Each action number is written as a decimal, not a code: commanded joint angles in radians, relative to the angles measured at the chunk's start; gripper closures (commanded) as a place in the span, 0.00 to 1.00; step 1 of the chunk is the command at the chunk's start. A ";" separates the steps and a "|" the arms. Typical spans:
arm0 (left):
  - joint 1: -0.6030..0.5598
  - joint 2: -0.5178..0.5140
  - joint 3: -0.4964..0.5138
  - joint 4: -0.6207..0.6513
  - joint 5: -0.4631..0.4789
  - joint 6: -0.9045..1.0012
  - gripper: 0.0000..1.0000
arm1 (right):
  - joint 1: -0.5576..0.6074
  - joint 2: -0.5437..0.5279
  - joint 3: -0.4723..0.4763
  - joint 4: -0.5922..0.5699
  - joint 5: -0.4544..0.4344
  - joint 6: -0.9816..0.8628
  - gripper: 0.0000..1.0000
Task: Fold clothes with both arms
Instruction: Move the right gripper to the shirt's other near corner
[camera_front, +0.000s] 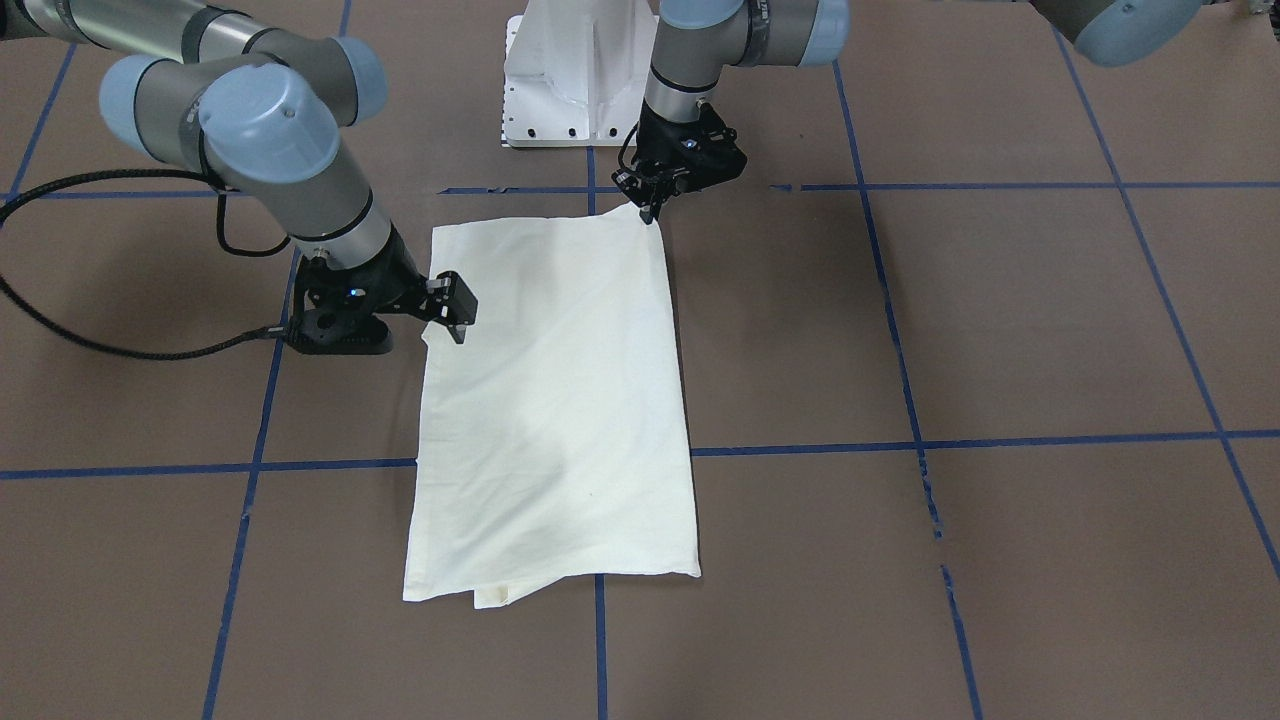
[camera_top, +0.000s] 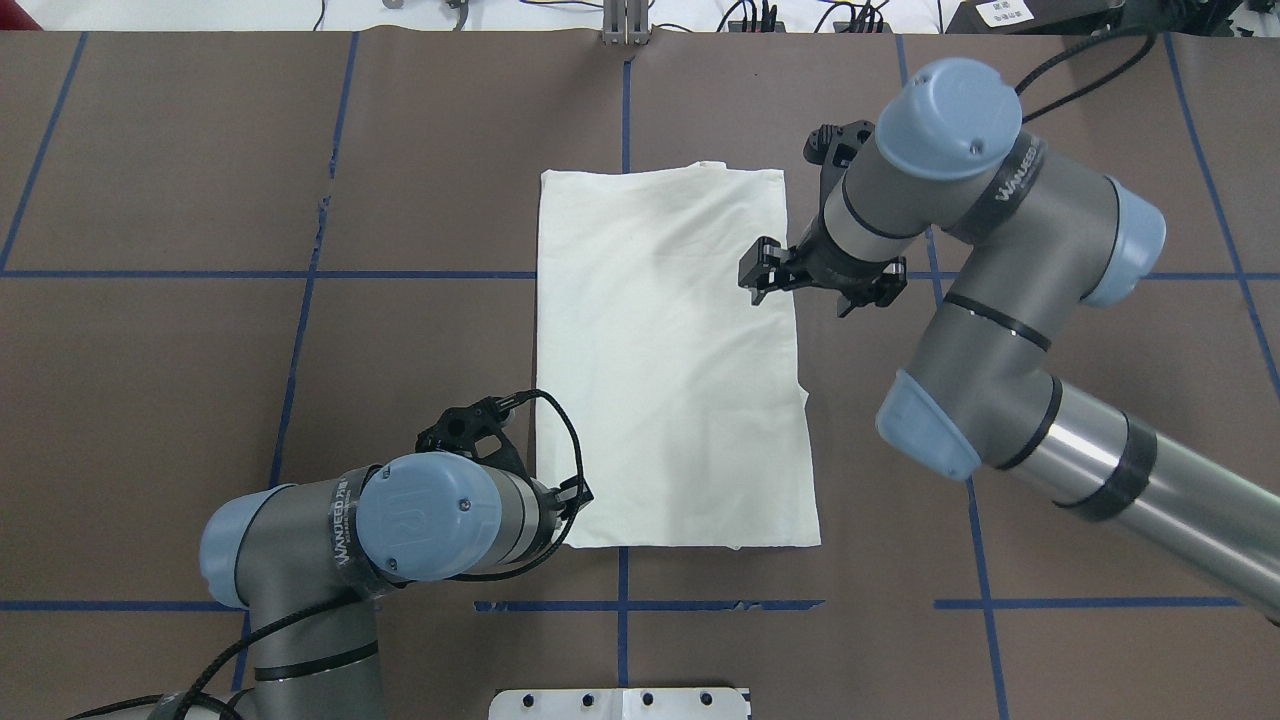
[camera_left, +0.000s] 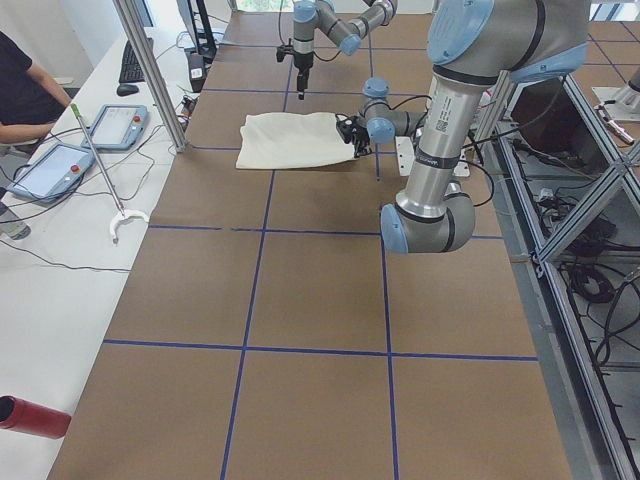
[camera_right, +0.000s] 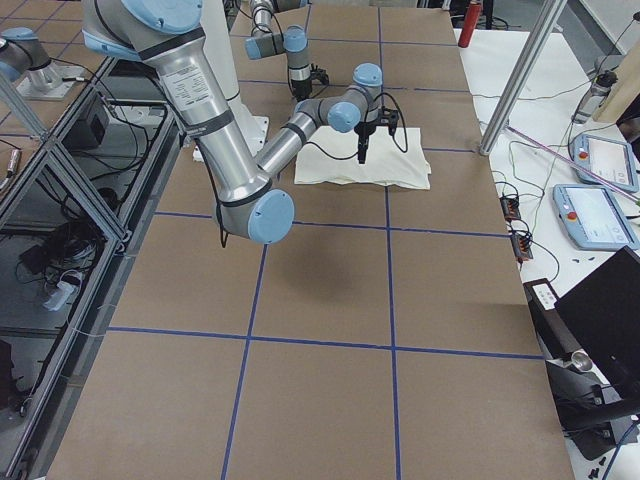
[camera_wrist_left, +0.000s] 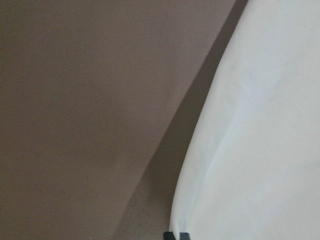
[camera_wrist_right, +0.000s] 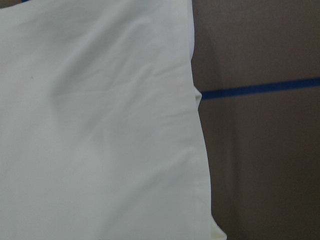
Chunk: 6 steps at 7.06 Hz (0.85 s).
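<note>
Brown papered table (camera_top: 150, 400), blue tape grid (camera_top: 200, 273). Cream-white shirt (camera_top: 660, 400), folded to long plain rectangle, lies centre. Left black two-finger gripper (camera_front: 650, 210) looks pinched on its near-left corner. Right black gripper (camera_top: 755, 280) hovers, jaws apart, over right edge. Imo match grips, lift level, else fold skews.

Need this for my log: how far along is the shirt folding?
Done: the shirt lies as a long rectangle, plain side up, no sleeves showing. In hand: the left tool pinches a corner at one end; the right tool hangs over the opposite long edge. Left: probably the crosswise folds.
</note>
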 joint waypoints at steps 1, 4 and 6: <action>0.002 0.003 -0.004 0.002 -0.002 0.009 1.00 | -0.217 -0.075 0.131 -0.001 -0.208 0.403 0.00; 0.005 -0.001 -0.002 -0.001 -0.004 0.009 1.00 | -0.427 -0.201 0.179 0.071 -0.443 0.682 0.00; 0.006 -0.001 -0.002 -0.003 -0.002 0.009 1.00 | -0.465 -0.197 0.147 0.065 -0.447 0.679 0.00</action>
